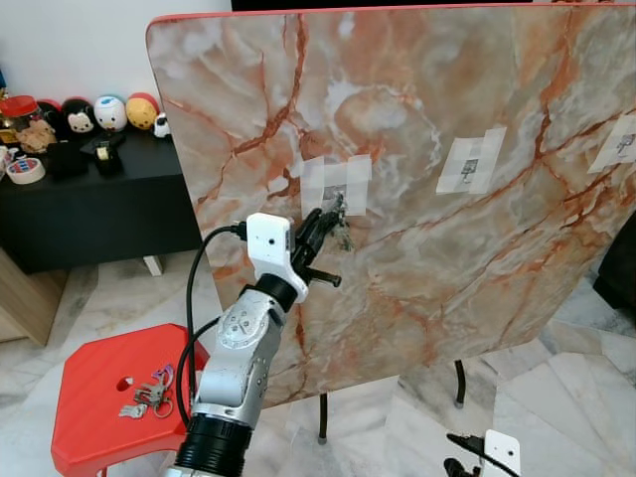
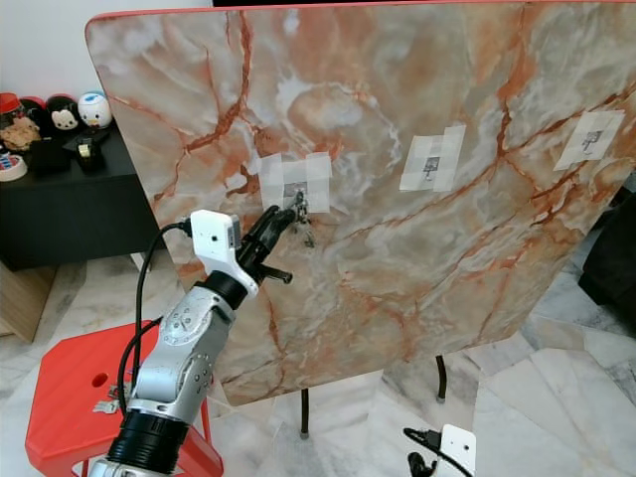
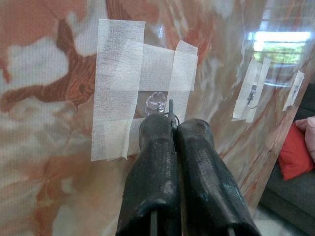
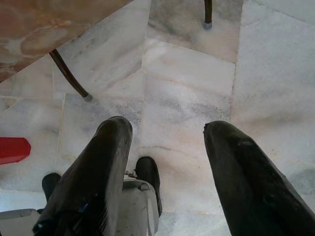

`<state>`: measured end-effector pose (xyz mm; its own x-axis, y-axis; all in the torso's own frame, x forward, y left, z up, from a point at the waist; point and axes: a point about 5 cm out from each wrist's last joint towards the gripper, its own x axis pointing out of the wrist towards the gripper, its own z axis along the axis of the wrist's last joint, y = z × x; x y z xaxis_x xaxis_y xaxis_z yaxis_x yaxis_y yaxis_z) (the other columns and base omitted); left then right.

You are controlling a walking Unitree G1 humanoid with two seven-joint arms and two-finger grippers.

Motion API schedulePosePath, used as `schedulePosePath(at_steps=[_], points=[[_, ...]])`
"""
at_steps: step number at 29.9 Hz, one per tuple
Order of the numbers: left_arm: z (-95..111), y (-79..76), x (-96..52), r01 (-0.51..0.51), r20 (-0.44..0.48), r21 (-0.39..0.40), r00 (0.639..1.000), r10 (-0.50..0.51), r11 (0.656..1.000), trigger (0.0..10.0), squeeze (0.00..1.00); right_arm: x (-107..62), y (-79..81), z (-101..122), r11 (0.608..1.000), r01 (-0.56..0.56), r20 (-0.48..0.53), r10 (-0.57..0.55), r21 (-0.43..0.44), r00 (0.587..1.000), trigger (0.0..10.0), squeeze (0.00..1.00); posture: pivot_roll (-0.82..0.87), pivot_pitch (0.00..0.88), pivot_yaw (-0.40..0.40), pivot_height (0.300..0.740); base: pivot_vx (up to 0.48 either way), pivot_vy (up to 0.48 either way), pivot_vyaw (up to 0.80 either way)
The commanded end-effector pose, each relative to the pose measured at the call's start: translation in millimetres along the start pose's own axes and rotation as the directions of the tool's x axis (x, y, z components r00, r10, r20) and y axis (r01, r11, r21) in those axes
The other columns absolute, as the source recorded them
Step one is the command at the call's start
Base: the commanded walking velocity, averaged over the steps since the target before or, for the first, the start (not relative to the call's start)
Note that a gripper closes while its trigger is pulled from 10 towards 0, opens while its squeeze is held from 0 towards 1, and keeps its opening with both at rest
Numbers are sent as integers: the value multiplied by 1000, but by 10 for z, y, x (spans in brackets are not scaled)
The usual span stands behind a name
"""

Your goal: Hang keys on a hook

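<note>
While the tilted marble tabletop fills the far side, the left gripper pinches a small metal key bunch against the leftmost taped hook. The right gripper hangs spread over floor.

Keys: small dark metal bunch, pinched between the closed black fingers of the left gripper, held up against the tilted marble-patterned board. A thin metal part sticks out past the fingertips in the left wrist view; the rest of the bunch is too small to make out.

Hook: small clear plastic piece, fixed to the board by overlapping strips of white tape. Sits just beyond the fingertips, with the keys' metal part right beside it; whether they touch cannot be told.

Second bunch of keys: silver, with rings, lying flat on the red stool seat.
</note>
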<state>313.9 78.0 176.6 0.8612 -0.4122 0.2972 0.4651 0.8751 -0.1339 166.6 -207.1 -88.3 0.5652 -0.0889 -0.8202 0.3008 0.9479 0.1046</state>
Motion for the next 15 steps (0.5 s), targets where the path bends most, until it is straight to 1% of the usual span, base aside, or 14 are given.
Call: schedulePosePath(at_steps=[1,8,15], points=[[71,-34,48,17,28,6,999,-18,1000,10000,0,-1,-9,2,1000,4,-2,-4,3,1000,10000,0,14,0,-66,740,0,0,0],[67,-12,34,7,26,11,1000,-8,1000,10000,0,0,-9,3,1000,3,-2,-3,0,1000,10000,0,14,0,-66,740,0,0,0],[112,3,57,-9,48,18,999,8,1000,10000,0,0,-13,7,1000,3,-2,-3,-2,1000,10000,0,15,0,-68,740,0,0,0]])
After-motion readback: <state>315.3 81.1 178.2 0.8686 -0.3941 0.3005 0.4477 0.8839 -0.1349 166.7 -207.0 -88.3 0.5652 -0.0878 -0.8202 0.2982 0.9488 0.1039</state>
